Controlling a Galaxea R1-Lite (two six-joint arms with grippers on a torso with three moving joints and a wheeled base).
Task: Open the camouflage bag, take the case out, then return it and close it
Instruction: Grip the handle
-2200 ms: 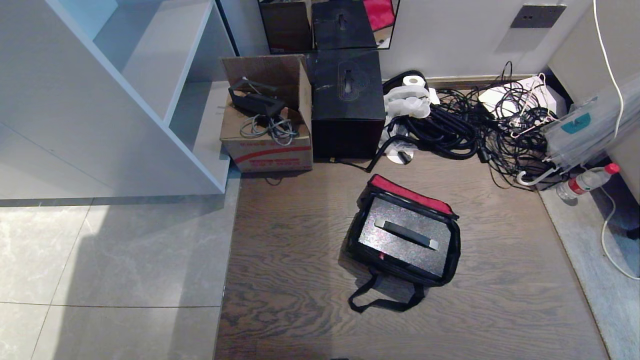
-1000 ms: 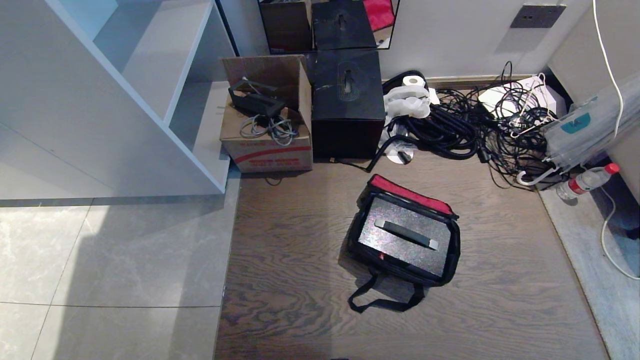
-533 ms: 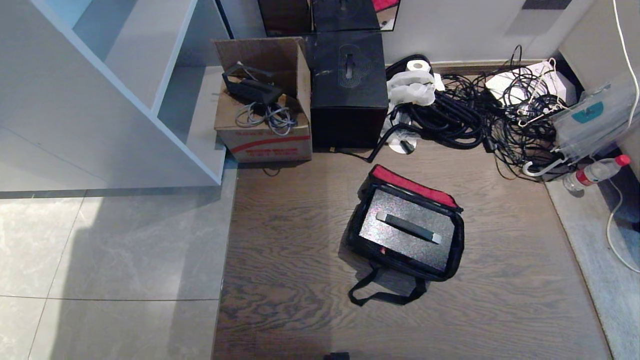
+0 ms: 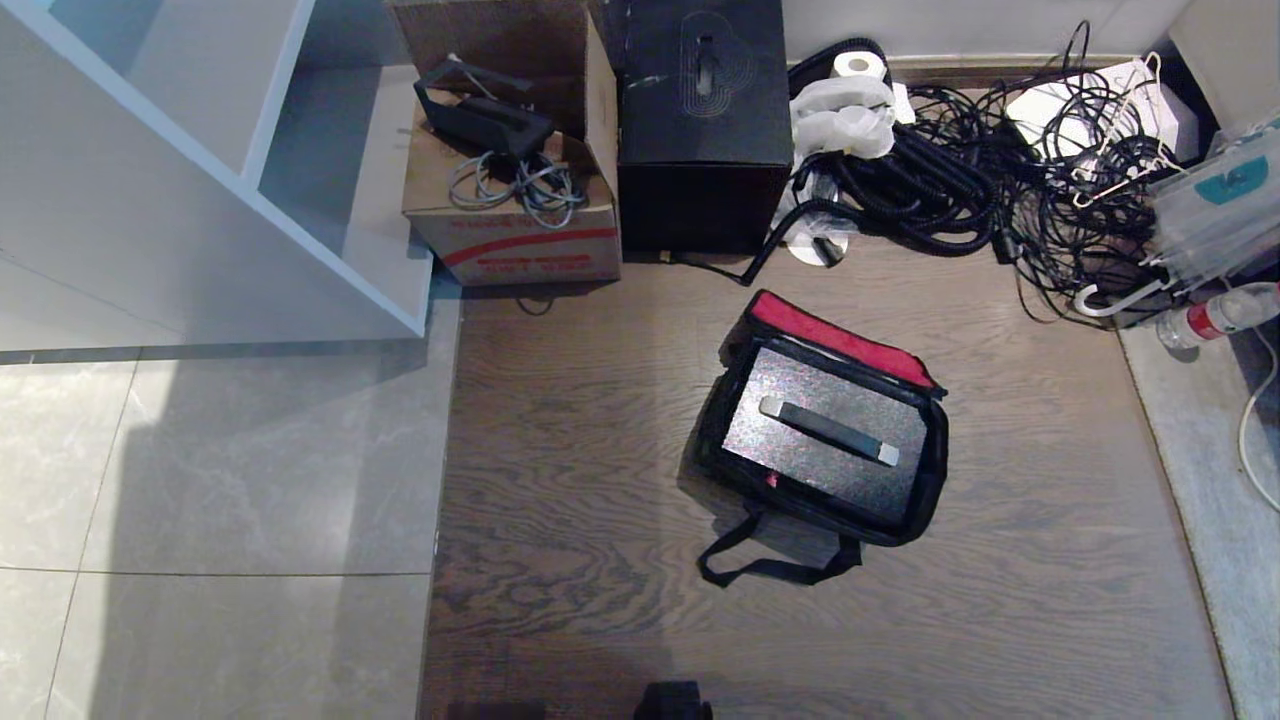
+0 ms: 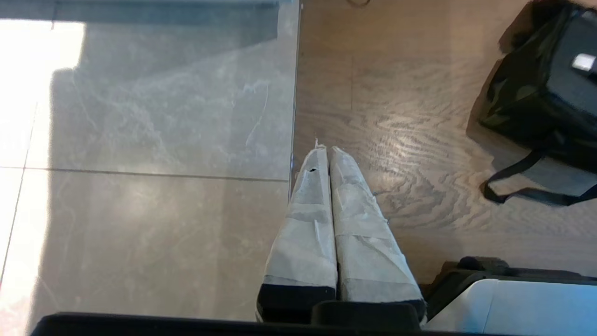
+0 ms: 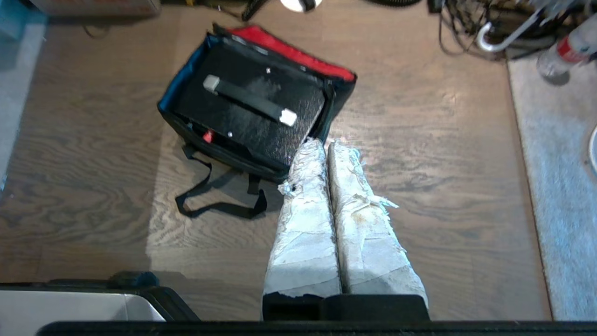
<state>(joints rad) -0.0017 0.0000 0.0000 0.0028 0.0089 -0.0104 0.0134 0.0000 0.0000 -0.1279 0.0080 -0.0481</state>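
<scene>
Both pincers are pressed together and nothing is held: the right pincer (image 6: pixel 326 145) hangs just beside the camouflage bag (image 4: pixel 915 505), the left pincer (image 5: pixel 325 150) well apart from it. On the wooden floor (image 4: pixel 560 440) the bag is seen open, with the case (image 4: pixel 790 460) inside. The bar handle (image 4: pixel 828 431) could be missed if shut pincers are lowered. The loose strap (image 4: pixel 770 568) beside the bag could be snagged.

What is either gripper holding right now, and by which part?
Nothing. The left gripper and right gripper are shut on nothing, above the floor.
</scene>
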